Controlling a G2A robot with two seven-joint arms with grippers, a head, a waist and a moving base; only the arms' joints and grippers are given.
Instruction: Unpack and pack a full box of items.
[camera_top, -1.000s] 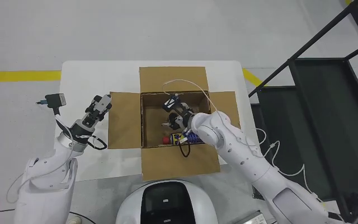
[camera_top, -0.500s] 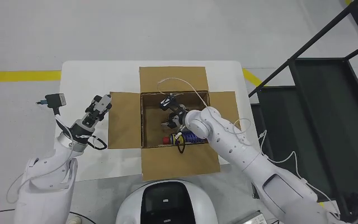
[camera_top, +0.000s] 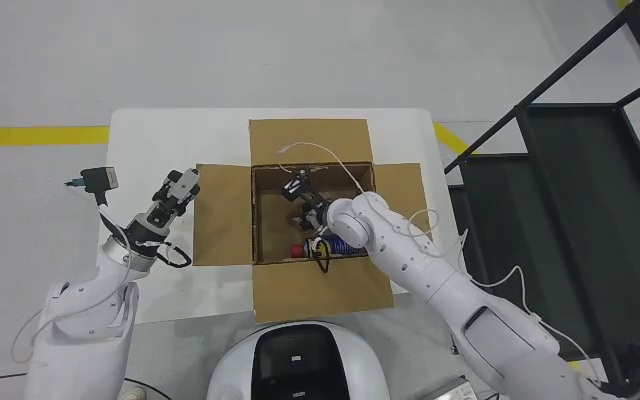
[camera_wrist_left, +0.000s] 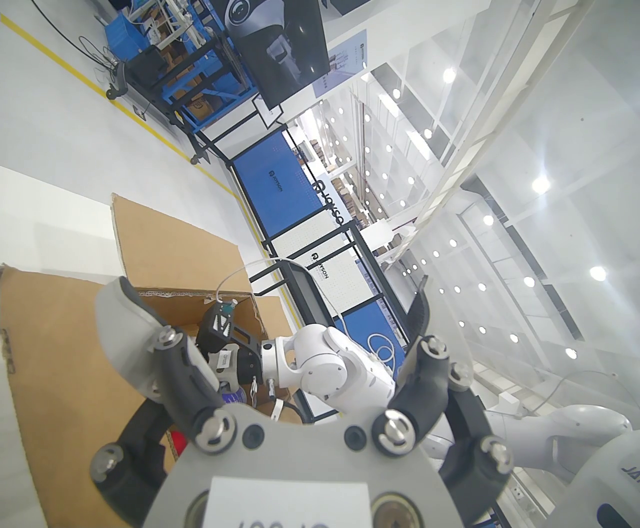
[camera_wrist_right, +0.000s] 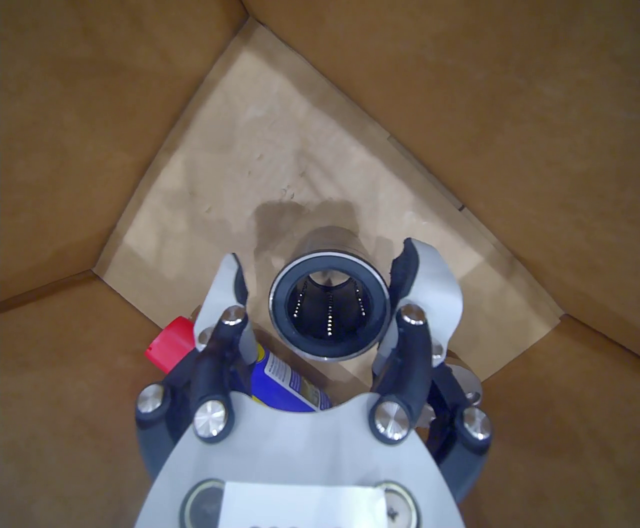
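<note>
- A metal bearing (camera_wrist_right: 330, 310), a short tube with a black-rimmed bore, sits on the floor of the open cardboard box (camera_wrist_right: 100, 125). It appears to stand on end, with its open end facing up.
- Just beside it lies a blue can (camera_wrist_right: 280, 375) with a red cap.
- The right end effector (camera_wrist_right: 324, 257) is down inside the box, spread, with one finger on each side of the bearing. The fingers are close to its rim, and I cannot tell whether they touch it.
- The left end effector (camera_wrist_left: 270, 300) is spread and holds nothing. It hangs over the white tabletop (camera_top: 150, 140), just beside the box's left flap.
- Step in hand, as I judge it: taking hold of the bearing in order to unpack it. The spread fingers are now closing, which does not fit a release.
- The next move calls for pressing the fingers together squarely on the round wall.
- The bearing must then be lifted straight up, clear of the can and the box walls.
- The smooth, curved metal may slip or roll in the grip, so it should be held centred.
</note>
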